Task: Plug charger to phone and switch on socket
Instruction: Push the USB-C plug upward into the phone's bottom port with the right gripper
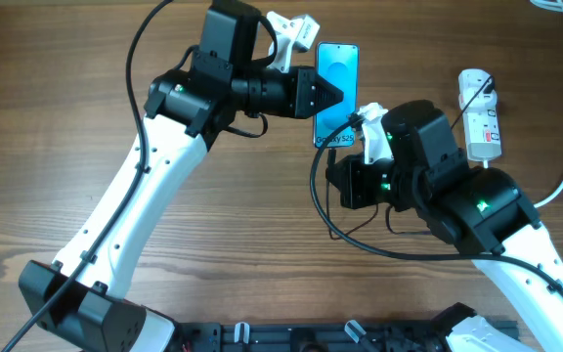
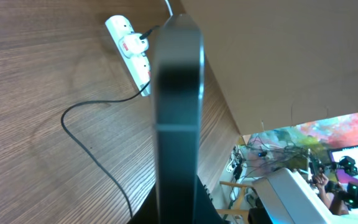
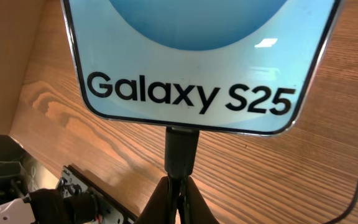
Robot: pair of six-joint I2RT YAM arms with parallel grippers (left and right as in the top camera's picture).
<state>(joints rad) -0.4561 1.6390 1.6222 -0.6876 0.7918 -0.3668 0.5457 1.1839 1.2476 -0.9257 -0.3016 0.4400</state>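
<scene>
Wood table (image 1: 47,59): phone (image 1: 338,64) upper centre, clamped by left claw (image 1: 334,96); right claw (image 3: 179,190) pinching charger (image 3: 181,148) at phone's bottom edge.

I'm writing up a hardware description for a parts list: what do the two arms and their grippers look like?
The left arm and right arm have white links, bulky black joint housings with small green lights, and black cables running alongside. The left gripper and right gripper are black with tapered fingers.

Wooden table (image 1: 57,117), white socket (image 1: 481,122), black charger (image 2: 63,119)
</scene>
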